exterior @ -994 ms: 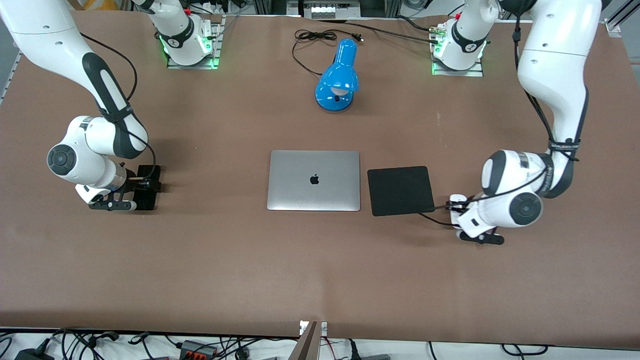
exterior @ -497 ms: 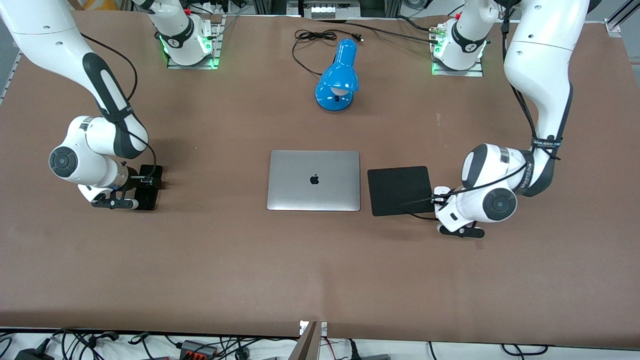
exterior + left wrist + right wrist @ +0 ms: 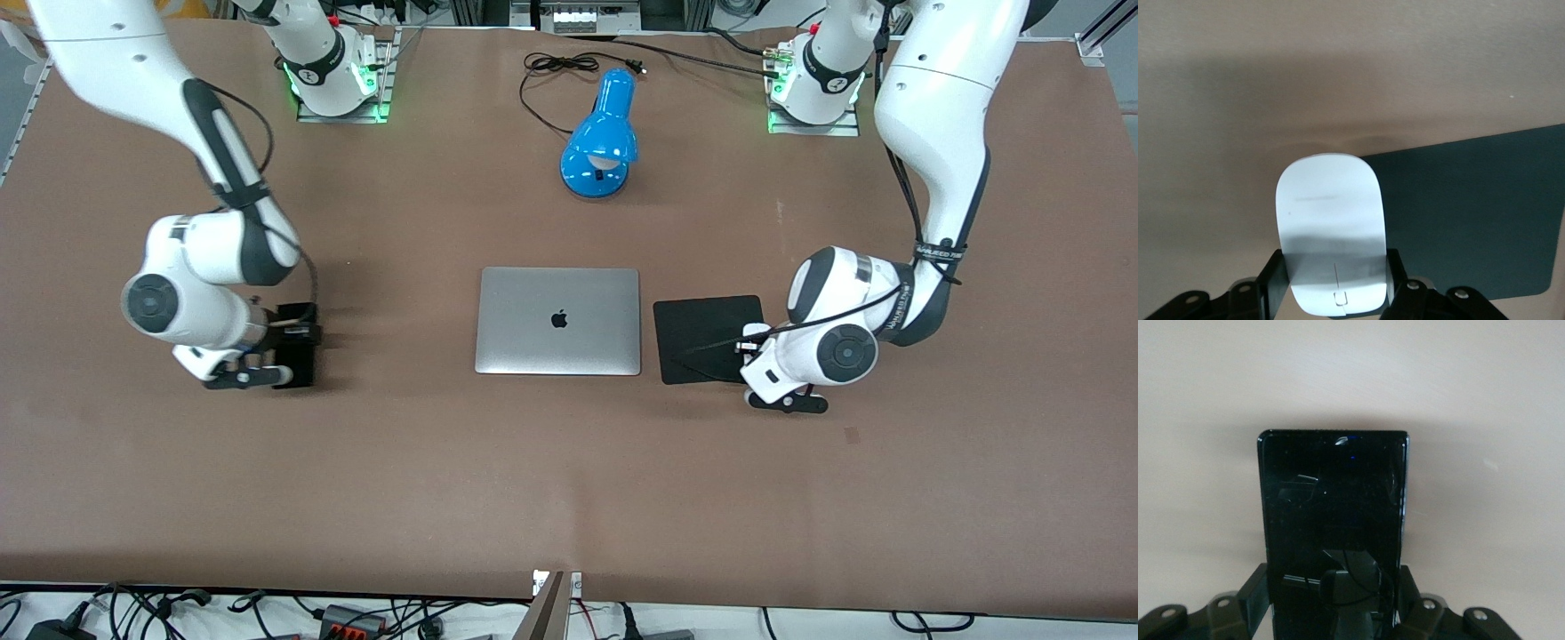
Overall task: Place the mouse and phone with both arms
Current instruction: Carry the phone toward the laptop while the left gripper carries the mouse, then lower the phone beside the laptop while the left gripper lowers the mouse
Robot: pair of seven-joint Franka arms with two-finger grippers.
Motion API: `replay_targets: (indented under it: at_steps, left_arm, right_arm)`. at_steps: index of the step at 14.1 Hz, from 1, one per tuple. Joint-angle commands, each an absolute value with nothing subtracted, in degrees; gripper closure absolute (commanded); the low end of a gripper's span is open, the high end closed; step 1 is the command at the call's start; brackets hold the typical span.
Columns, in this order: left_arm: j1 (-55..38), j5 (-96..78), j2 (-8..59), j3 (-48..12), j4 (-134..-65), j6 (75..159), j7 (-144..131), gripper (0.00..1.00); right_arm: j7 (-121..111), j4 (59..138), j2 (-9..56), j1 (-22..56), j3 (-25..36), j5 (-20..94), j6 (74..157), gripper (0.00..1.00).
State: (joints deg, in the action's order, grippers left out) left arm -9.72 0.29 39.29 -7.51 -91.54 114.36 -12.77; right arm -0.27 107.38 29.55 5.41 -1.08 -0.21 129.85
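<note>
My left gripper (image 3: 1333, 285) is shut on the white mouse (image 3: 1331, 227), with a finger on each side of it. In the front view this gripper (image 3: 756, 354) hangs low over the edge of the black mat (image 3: 702, 333) toward the left arm's end, and the wrist hides the mouse. The mat also shows in the left wrist view (image 3: 1471, 213). My right gripper (image 3: 1335, 603) is shut on the black phone (image 3: 1335, 507), which sticks out flat over bare table. In the front view the right gripper (image 3: 283, 345) and the phone (image 3: 300, 348) are toward the right arm's end.
A closed silver laptop (image 3: 558, 320) lies mid-table beside the mat. A blue desk lamp (image 3: 603, 138) with a black cable (image 3: 551, 64) lies farther from the camera. The arm bases (image 3: 338, 80) (image 3: 813, 89) stand at the table's back edge.
Both arms have moved toward the laptop. My left gripper has carried the mouse from beside the mat to over its edge. My right gripper has carried the phone closer to the laptop.
</note>
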Motion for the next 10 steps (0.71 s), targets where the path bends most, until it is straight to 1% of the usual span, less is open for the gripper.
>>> replay_targets:
  at_steps: [1,5,10]
  left_arm:
    - [-10.81,0.97,39.2,-7.56,-91.67,114.34,-14.5,0.6]
    - [-11.69,0.88,40.25,-7.56,-92.55,116.89,-14.59,0.6]
    - [-13.36,0.88,40.52,-7.56,-92.64,117.07,-17.05,0.59]
  right_arm:
    - [7.79,106.61,30.05,12.46,-0.7,0.18,128.93,0.79]
    - [21.07,106.61,32.34,21.42,-0.7,1.32,131.3,0.78]
    - [27.94,106.96,35.77,24.34,-1.85,1.41,135.34,0.78]
